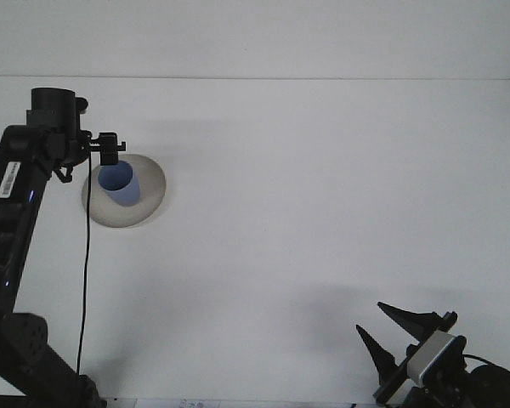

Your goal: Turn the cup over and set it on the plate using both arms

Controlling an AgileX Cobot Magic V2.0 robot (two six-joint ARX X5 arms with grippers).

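Observation:
A blue cup [117, 184] stands upright, mouth up, on the round grey plate [150, 192] at the table's left. My left gripper [108, 151] hangs just above the cup's rim and behind it, open, with nothing in it. The left arm [17, 183] rises from the lower left corner. At the bottom right, my right gripper [373, 321] hovers near the front edge, its two pointed black fingers [405, 316] spread open and empty, far from cup and plate.
A thin black cable [86, 280] dangles from the left wrist down to the arm's base. The white table [306, 195] stretches between the two arms; its far edge meets a white wall at the back.

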